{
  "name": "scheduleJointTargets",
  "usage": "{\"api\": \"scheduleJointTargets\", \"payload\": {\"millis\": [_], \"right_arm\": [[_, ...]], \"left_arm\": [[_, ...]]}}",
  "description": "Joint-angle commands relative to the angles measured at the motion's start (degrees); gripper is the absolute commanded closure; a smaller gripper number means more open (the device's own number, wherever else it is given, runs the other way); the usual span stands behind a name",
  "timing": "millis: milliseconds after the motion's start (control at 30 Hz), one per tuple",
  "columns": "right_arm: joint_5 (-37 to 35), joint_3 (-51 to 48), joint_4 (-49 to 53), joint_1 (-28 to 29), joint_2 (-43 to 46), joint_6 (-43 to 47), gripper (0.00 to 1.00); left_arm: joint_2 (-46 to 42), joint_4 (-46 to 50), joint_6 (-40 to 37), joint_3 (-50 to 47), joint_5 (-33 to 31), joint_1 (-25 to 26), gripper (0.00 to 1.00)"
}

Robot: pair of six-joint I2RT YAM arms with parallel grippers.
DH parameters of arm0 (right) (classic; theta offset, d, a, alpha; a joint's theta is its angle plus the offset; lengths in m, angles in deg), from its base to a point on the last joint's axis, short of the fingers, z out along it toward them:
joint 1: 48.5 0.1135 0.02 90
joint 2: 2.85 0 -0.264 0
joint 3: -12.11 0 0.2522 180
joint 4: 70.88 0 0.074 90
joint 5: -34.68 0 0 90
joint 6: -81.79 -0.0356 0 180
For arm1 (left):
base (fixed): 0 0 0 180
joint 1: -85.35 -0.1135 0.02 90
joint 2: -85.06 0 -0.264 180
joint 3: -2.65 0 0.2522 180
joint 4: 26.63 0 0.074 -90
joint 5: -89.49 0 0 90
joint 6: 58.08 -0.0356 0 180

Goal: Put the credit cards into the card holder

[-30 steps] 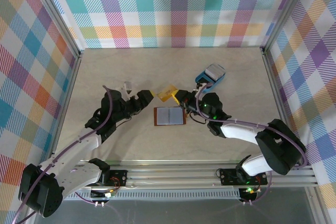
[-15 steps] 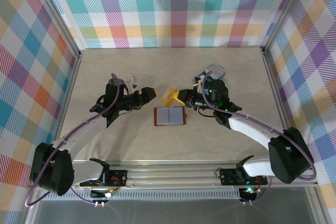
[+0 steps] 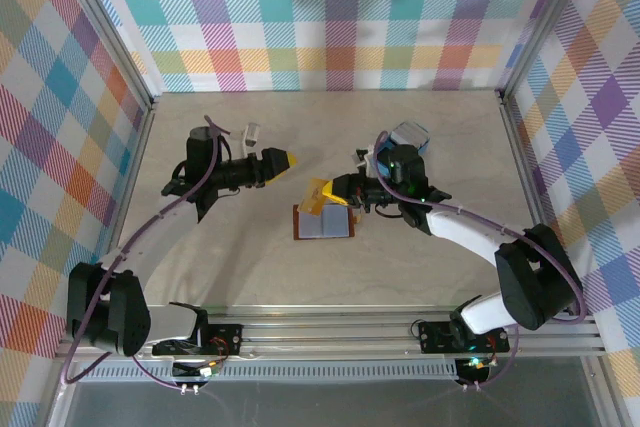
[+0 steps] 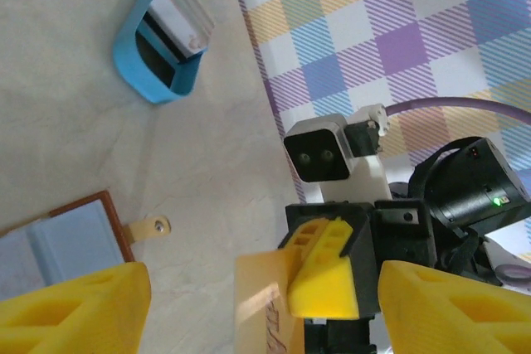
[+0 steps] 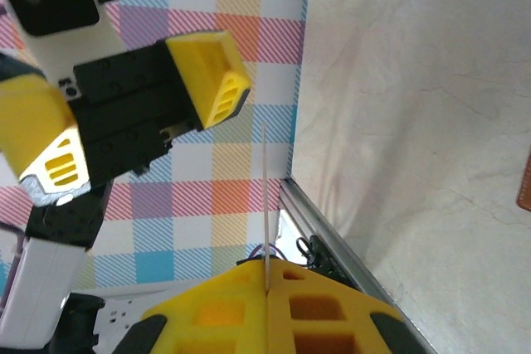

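Handing over: right fingers clench a card over the card holder, at its 11 o'clock corner; left fingers released. Next, probably pass it to the left gripper.

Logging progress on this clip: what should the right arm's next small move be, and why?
Probably keep the right gripper, shut on the card, up for the left one to take it; the left gripper is open and apart.
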Motion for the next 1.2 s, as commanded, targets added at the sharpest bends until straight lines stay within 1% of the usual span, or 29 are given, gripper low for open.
{"api": "scheduleJointTargets", "payload": {"millis": [0, 100, 200, 300, 467, 567, 667, 733, 867, 967, 1167], "right_arm": [[1.44, 2.96, 5.88, -0.24, 2.63, 5.43, 1.0], [-0.1, 2.12, 7.03, -0.21, 4.76, 6.51, 1.0], [-0.73, 0.69, 6.8, -0.2, 5.85, 5.56, 1.0], [-0.3, -0.45, 4.97, -0.2, 6.34, 4.09, 1.0], [1.47, 0.83, 6.01, -0.2, 5.86, 5.47, 1.0], [2.4, 1.46, 6.52, -0.2, 5.4, 6.05, 1.0], [4.28, 3.13, 8.65, -0.22, 4.66, 7.76, 1.0], [5.53, 4.13, 9.16, -0.2, 4.09, 8.02, 1.0], [6.68, 4.85, 8.22, -0.2, 3.06, 7.49, 1.0], [7.72, 5.53, 7.56, -0.2, 2.15, 6.99, 1.0], [8.46, 6.21, 4.62, -0.2, 0.7, 5.22, 1.0]], "left_arm": [[2.17, -0.21, 0.41, 1.93, 4.82, -0.51, 0.29], [2.06, -3.47, 2.4, 0.29, 4.84, -0.51, 0.3], [0.45, -7.44, 4.68, -2.11, 4.39, -0.43, 0.3], [0.02, -10.32, 6.04, -3.22, 4.94, -0.42, 0.29], [1.6, -13.23, 8.26, -3.85, 7.3, -0.32, 0.3], [0.36, -13.44, 8.01, -5.0, 8.51, -0.25, 0.3], [-1.3, -9.98, 5.72, -5.36, 8.03, -0.25, 0.3], [-0.75, -8.52, 5.12, -5.05, 8.02, -0.16, 0.3], [0.52, -13.03, 8.2, -5.16, 9.63, 0.18, 0.32], [0.18, -12.71, 7.83, -5.42, 9.75, 0.27, 0.32], [1.22, -12.68, 7.59, -5.28, 12.33, 1.55, 0.34]]}}
